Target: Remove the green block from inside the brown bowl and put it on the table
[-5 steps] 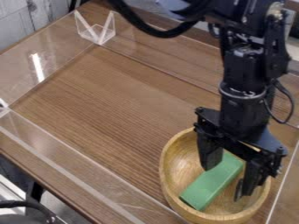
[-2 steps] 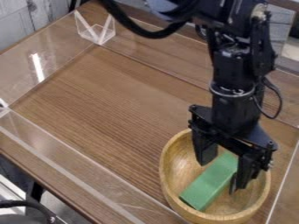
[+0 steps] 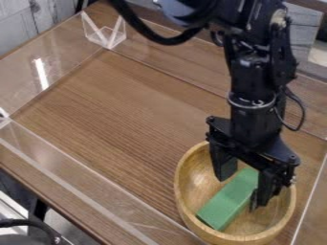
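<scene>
Gripper (image 3: 247,189): jaws wide, empty, straddling green block (image 3: 231,204) | brown bowl (image 3: 194,178) rim encircles | table (image 3: 115,110): wood-grain, clear plastic walls (image 3: 52,57)

No readable text or labels anywhere

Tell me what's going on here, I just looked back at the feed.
The arm has its gripper pointed down into the brown bowl, jaws open on either side of the green block. The block lies flat in the bowl, not yet gripped or lifted. Nothing has been placed on the table.
</scene>
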Robot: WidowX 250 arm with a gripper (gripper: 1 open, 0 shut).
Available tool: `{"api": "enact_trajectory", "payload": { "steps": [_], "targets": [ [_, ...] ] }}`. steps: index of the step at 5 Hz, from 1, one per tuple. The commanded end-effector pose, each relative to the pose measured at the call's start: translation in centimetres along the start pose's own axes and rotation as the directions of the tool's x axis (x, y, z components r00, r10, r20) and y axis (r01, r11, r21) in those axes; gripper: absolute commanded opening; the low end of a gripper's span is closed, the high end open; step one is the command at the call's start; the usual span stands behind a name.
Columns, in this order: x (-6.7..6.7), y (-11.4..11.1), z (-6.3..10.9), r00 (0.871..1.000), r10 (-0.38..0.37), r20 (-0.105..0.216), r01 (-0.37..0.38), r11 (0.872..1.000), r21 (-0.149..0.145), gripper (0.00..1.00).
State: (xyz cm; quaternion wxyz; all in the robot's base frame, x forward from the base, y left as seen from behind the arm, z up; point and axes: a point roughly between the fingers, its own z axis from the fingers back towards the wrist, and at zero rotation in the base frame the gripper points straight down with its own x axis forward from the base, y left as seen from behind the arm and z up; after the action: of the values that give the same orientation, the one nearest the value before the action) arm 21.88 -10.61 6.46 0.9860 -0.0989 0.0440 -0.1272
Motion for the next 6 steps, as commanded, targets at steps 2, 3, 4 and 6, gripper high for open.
{"api": "enact_trajectory", "payload": {
  "steps": [2, 3, 4, 6],
  "targets": [
    [0.9, 0.3, 0.3, 0.999, 0.006, 0.047, -0.005, 1.000, -0.007, 1.00],
    [1.1, 0.5, 0.0, 0.999, 0.009, 0.049, -0.008, 1.000, -0.009, 1.00],
    [1.2, 0.8, -0.6, 0.999, 0.006, 0.051, -0.005, 1.000, -0.012, 1.00],
    [1.4, 1.4, -1.9, 0.998, 0.004, 0.058, -0.003, 1.000, -0.019, 1.00]
  ]
}}
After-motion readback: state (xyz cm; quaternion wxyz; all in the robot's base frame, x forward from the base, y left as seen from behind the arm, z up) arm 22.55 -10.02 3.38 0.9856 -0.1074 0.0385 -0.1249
